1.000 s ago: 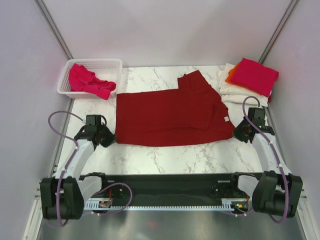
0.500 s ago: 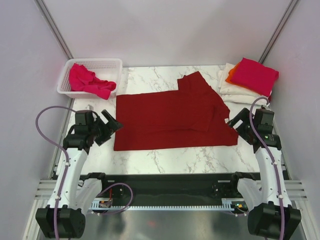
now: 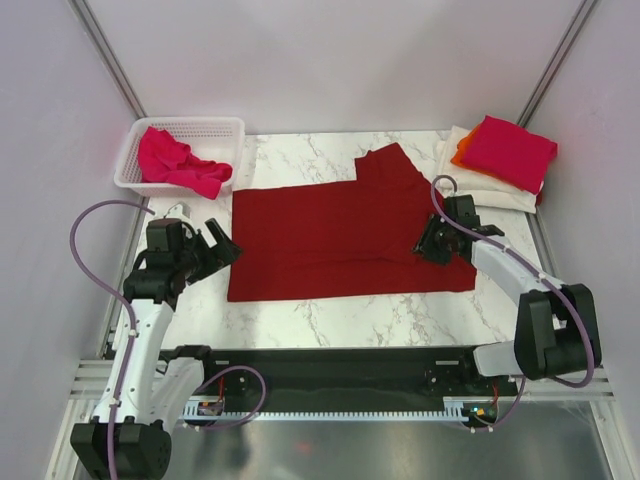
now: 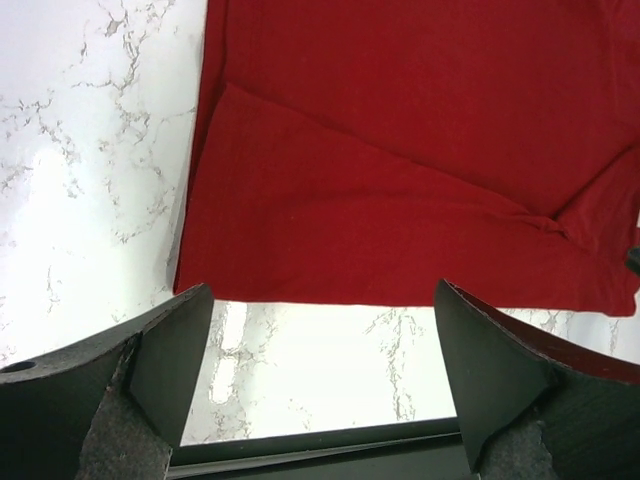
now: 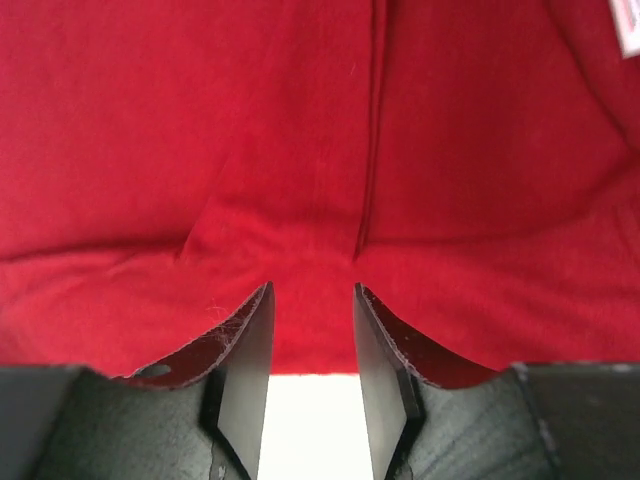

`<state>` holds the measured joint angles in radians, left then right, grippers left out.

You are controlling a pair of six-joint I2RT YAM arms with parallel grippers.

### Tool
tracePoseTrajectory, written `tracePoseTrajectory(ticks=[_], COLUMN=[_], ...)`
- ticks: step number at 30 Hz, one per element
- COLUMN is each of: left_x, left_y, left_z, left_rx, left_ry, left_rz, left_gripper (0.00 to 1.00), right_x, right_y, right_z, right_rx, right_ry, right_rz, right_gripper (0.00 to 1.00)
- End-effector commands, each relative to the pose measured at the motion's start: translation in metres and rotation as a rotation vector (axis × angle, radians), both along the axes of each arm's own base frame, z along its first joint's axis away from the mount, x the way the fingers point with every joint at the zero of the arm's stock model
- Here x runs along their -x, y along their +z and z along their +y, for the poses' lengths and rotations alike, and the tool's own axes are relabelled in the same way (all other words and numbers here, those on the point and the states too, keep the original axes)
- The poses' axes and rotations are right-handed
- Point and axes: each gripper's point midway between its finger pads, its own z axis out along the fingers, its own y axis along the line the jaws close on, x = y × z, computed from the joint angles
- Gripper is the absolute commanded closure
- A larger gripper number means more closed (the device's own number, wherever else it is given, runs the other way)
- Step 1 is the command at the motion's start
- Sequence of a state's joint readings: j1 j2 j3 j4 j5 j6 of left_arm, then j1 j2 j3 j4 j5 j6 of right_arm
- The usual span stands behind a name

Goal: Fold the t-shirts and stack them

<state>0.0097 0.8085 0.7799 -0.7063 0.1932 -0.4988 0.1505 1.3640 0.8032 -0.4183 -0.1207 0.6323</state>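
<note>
Marble table (image 3: 330, 312) leaves bare room along the near side. The dark red shirt (image 3: 340, 235) lies flat mid-table, its long axis running left to right. My left gripper (image 3: 224, 248) stands wide open just off the shirt's left edge, by the near-left corner. My right gripper (image 3: 430, 249), jaws half apart and holding nothing, hovers over the shirt's right end, so it's the nearer one. The folded shirts (image 3: 505, 150) sit far right.
</note>
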Motion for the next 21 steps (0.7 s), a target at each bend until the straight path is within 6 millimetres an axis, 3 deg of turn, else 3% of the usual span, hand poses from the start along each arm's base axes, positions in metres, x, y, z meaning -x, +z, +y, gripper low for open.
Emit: tracePoseTrajectory(ticks=[1,13,21], left_x=[-0.006,-0.008,-0.009], left_y=[0.005,-0.001,-0.001], left_z=[0.002,0.002,0.003], left_rx=[-0.04,-0.039,-0.044], left_ry=[-0.035,-0.042,-0.037], left_rz=[-0.053,-0.03,-0.033], left_gripper=[0.02,0.05,0.05], right_x=[-0.033,-0.044,-0.04], right_y=[0.007,-0.023,-0.037], right_z=[-0.003,-0.002,0.002], right_rx=[0.025,0.034,0.034], right_ry=[-0.035,-0.041,-0.025], right_rz=[-0.073,-0.026,0.005], right_gripper=[0.55,0.57,0.6])
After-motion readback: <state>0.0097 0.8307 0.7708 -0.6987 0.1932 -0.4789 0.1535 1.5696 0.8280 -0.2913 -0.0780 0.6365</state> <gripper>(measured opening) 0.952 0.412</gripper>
